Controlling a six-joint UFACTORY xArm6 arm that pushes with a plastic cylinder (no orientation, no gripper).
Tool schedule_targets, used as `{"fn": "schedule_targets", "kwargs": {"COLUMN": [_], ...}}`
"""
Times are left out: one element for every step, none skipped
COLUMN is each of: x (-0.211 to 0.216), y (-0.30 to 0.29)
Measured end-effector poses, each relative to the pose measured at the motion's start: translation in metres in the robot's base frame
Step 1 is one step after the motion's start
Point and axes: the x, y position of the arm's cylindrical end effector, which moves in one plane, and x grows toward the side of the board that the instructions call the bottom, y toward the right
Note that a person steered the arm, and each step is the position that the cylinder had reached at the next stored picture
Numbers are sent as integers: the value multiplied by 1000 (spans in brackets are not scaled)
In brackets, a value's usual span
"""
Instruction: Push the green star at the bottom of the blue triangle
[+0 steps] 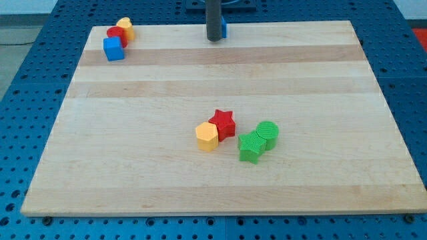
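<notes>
The green star [251,147] lies right of the board's middle, touching a green round block [268,134] on its upper right. The blue triangle [223,28] is at the view's top edge of the board, mostly hidden behind my rod. My tip [213,39] rests at the top centre of the board, right beside the blue triangle's left side and far above the green star.
A red star [223,124] and a yellow hexagon block [207,137] touch each other just left of the green star. At the top left corner a blue cube [114,49], a red block [117,35] and a yellow block [125,27] cluster together. The wooden board [133,167] sits on a blue pegboard.
</notes>
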Motion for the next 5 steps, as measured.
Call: {"fn": "schedule_targets", "kwargs": {"x": [14, 56, 103, 150, 212], "y": [-23, -25, 5, 54, 105]}}
